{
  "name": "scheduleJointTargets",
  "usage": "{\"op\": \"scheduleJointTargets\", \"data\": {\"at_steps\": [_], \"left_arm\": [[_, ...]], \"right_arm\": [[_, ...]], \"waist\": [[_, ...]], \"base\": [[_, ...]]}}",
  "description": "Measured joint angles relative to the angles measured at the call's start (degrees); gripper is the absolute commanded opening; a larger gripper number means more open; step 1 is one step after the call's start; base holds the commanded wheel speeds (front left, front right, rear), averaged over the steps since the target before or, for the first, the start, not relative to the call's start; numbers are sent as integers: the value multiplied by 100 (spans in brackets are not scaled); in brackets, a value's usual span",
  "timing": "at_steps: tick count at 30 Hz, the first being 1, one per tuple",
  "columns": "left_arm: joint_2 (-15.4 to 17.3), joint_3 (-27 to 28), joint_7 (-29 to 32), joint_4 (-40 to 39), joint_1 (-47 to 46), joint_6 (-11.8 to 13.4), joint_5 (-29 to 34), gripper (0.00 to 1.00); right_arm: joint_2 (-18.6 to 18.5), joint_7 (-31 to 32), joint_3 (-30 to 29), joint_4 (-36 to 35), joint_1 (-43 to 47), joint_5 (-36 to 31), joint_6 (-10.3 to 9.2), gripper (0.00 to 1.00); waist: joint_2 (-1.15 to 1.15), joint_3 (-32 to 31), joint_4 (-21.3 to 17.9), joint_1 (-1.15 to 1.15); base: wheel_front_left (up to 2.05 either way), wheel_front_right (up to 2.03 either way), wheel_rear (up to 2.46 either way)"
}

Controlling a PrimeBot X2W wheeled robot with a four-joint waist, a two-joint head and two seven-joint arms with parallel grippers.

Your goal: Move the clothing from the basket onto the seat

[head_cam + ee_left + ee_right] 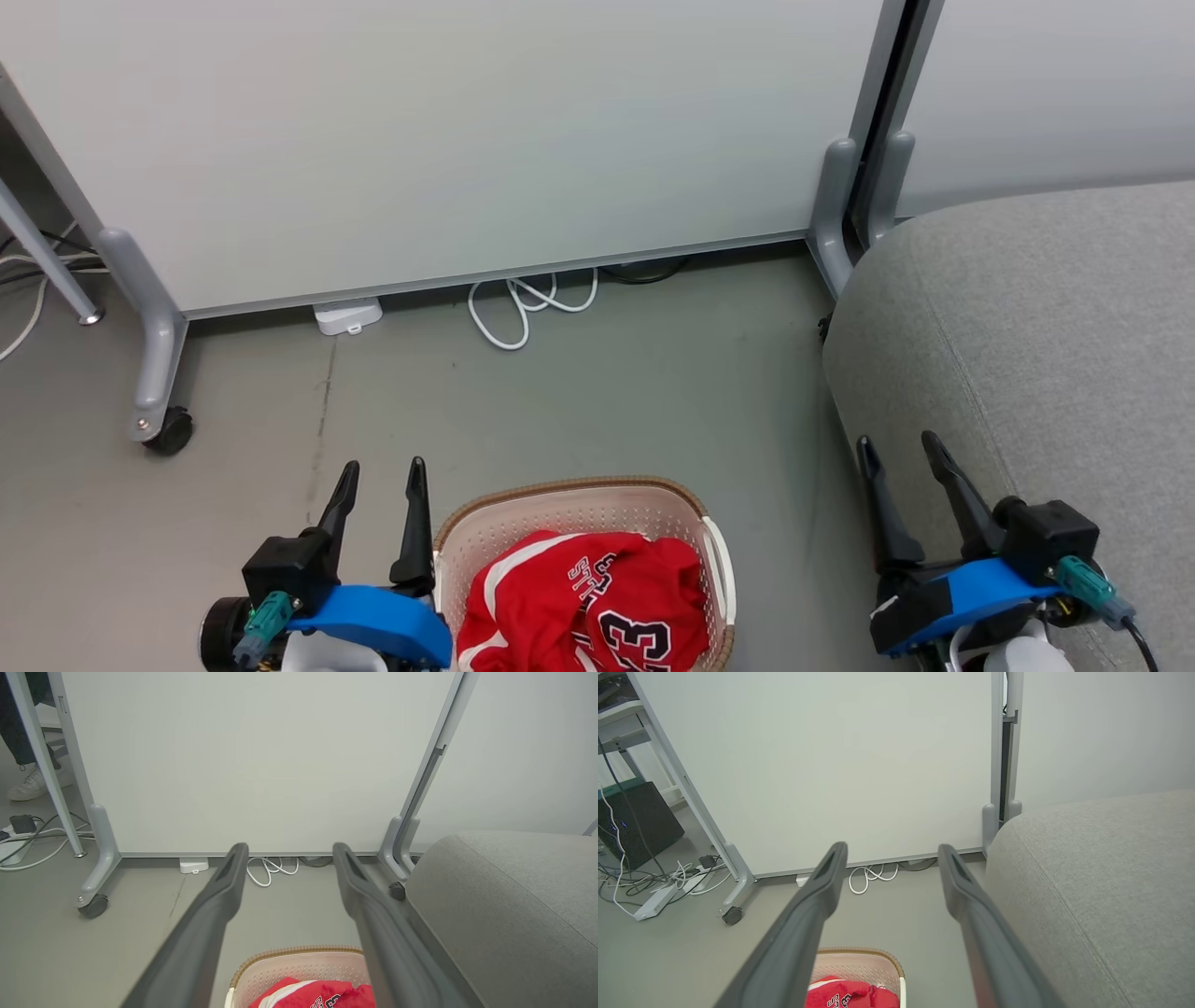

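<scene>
No part of the transfer is judged to be complete. The clothing point(583, 602) is found bunched inside the basket point(569, 488), and no garment is seen on the part of the seat point(1055, 327) that is in view. The basket is stood on the grey floor point(597, 401), and the seat is located to the robot's right of it, separated from it by a strip of floor. The left gripper point(384, 464) is held just beside the basket's left rim; whether its inner finger touches the rim cannot be determined. Its fingers are spread apart and nothing is held between them. The right gripper point(898, 441) is held over the near edge of the seat, likewise with its fingers spread and empty. The full sequence is therefore considered outstanding: the clothing is to be grasped, lifted clear of the rim, carried to the right and released on the seat. The clothing is presented as a crumpled red heap with white stripe trim and black-and-white lettering, and the number 23 can be read near the lower edge of the head view. The fabric is folded over itself, so it cannot be established from the heap whether one garment or several are present. Soft, loose handling behaviour is to be expected.
</scene>
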Motion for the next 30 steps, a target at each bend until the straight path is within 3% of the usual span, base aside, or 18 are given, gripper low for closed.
{"op": "scheduleJointTargets", "data": {"at_steps": [11,20,30], "left_arm": [[120,132,-1,471,-190,-2,116,100],[318,174,3,1495,-872,-3,164,100],[501,203,181,2636,-1829,282,238,100]], "right_arm": [[-3,-2,584,-138,-543,146,0,100],[-8,-9,823,-388,-1045,327,1,100],[-13,-9,1179,-715,-1417,700,1,100]], "waist": [[0,524,-591,0],[0,1410,-1132,0],[0,2445,-1613,1]], "base": [[0,0,0],[0,0,0],[0,0,0]]}}
